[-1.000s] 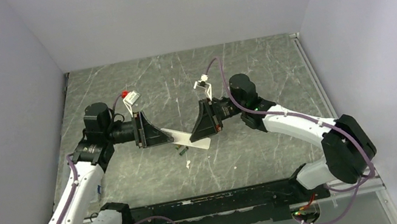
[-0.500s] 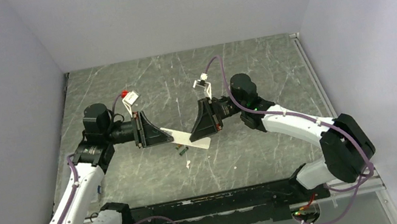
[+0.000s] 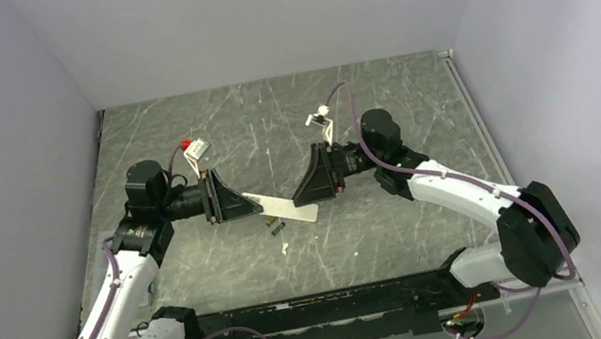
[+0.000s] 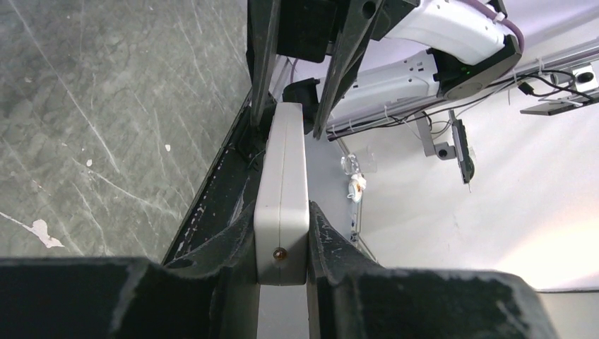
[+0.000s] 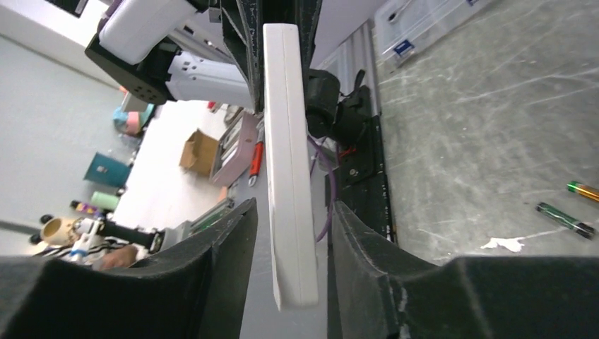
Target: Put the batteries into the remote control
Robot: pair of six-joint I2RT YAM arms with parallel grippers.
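The white remote control (image 3: 283, 208) hangs in the air between both arms, tilted. My left gripper (image 3: 247, 207) is shut on one end of it; in the left wrist view the remote (image 4: 282, 176) sits clamped between the pads (image 4: 282, 236). My right gripper (image 3: 298, 200) is open around the other end; in the right wrist view the remote (image 5: 289, 162) stands edge-on between the fingers (image 5: 289, 244) with a gap on each side. The two batteries (image 3: 273, 226) lie on the table below, the orange-gold one (image 5: 583, 189) beside the greenish one (image 5: 565, 217).
A small white fleck (image 3: 285, 249) lies on the grey marbled table near the batteries, also in the right wrist view (image 5: 505, 244). The black base rail (image 3: 329, 300) runs along the near edge. White walls enclose the table on three sides.
My right gripper has drawn back to the right along the remote, and more of the remote's right end now shows. The left arm holds nearly still.
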